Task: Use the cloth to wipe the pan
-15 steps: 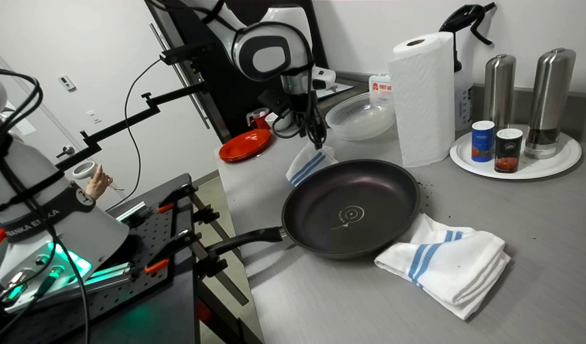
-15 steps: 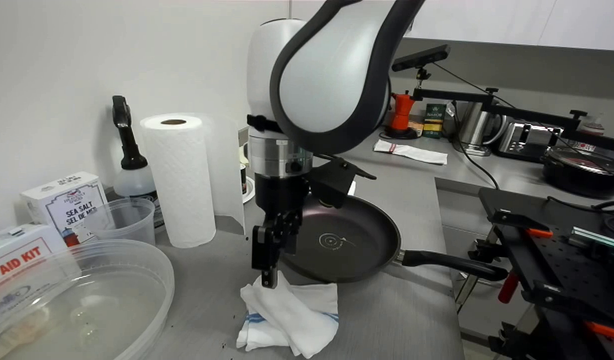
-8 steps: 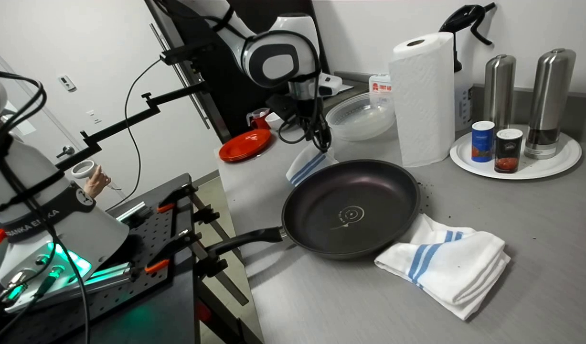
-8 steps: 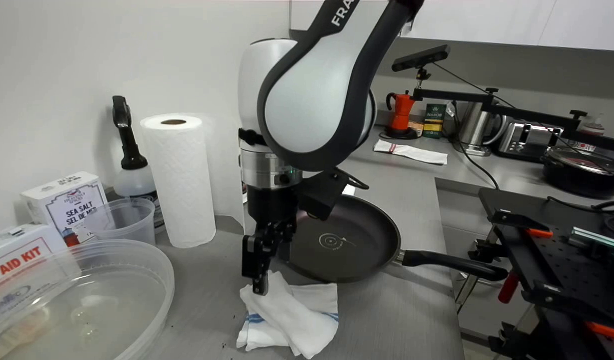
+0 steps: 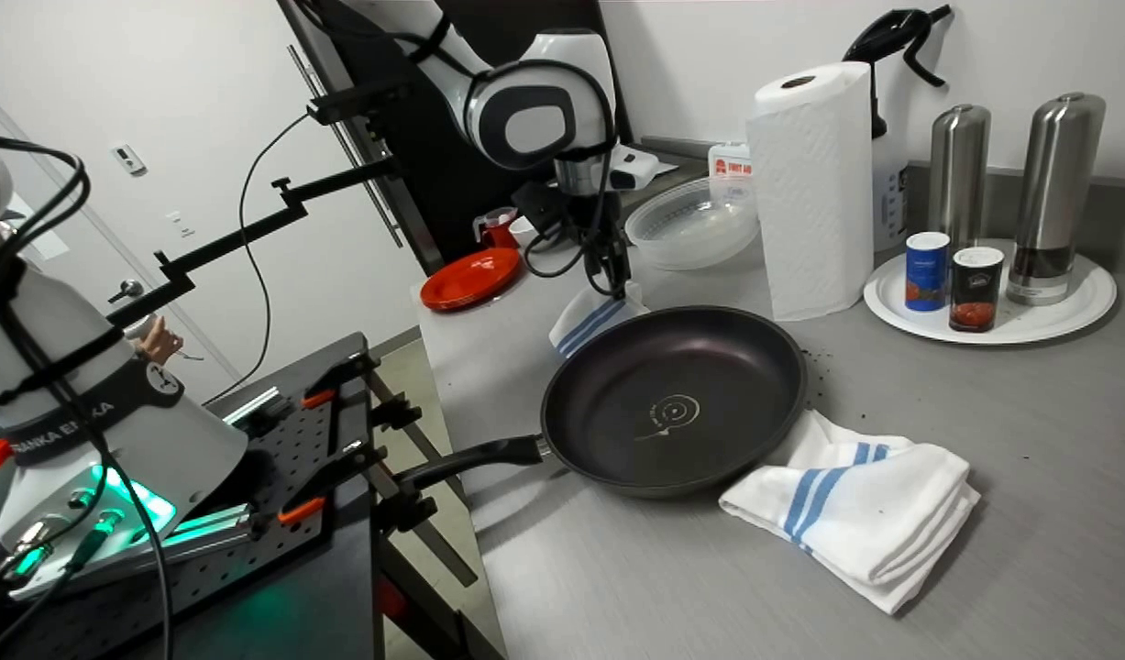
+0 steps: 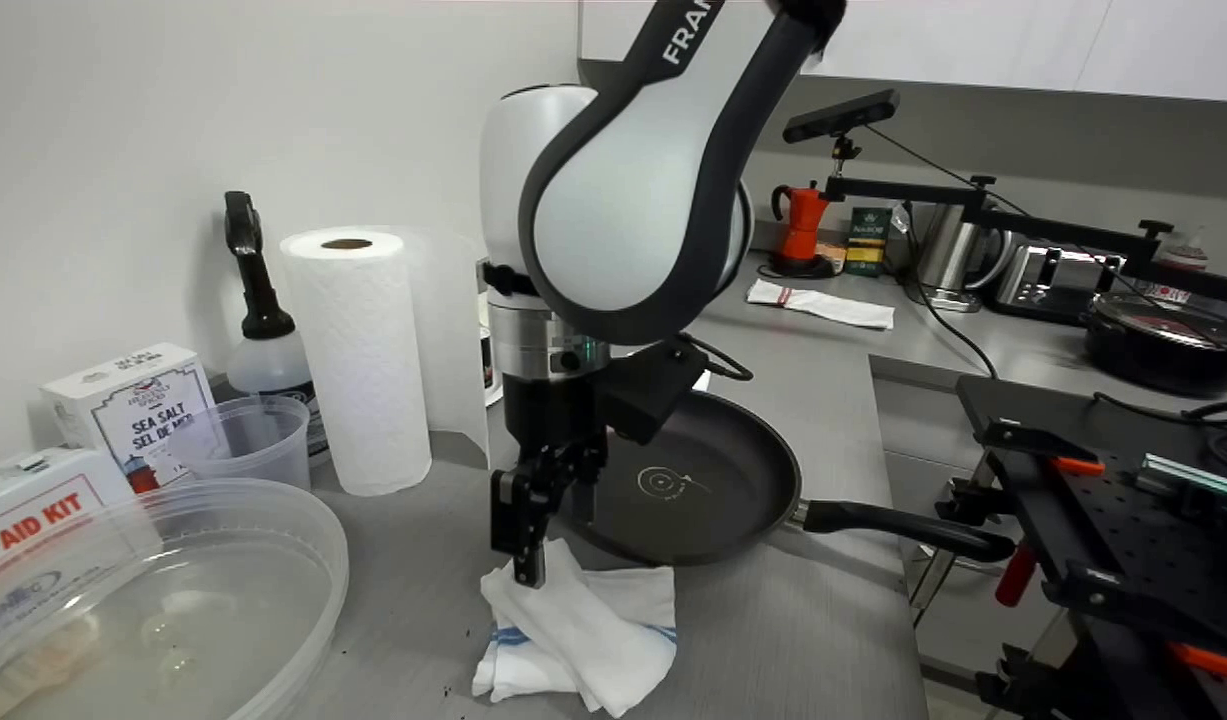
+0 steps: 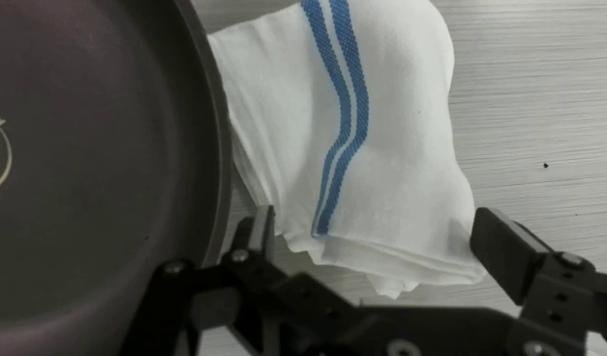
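Note:
A folded white cloth with blue stripes lies on the counter against the pan's edge, in both exterior views (image 5: 584, 326) (image 6: 598, 640) and in the wrist view (image 7: 402, 133). The black frying pan (image 5: 663, 449) stands beside it, also in an exterior view (image 6: 703, 510) and at the left of the wrist view (image 7: 110, 188). My gripper (image 7: 375, 230) is open, its fingers on either side of the cloth's near end. In the exterior views the gripper (image 5: 608, 280) (image 6: 558, 540) is low over this cloth; contact is unclear. A second striped white cloth (image 5: 855, 522) lies at the pan's opposite side.
A paper towel roll (image 5: 810, 202) and a clear plastic tub (image 6: 328, 580) stand near the wall. A white plate (image 5: 1089, 302) holds shakers and grinders. Red plates (image 5: 470, 275) lie farther along. The pan handle (image 5: 479, 456) reaches over the counter edge.
My gripper has come down toward the cloth and shifted slightly toward the wall, then moved a little back and turned slightly. The cloths and pan have not moved.

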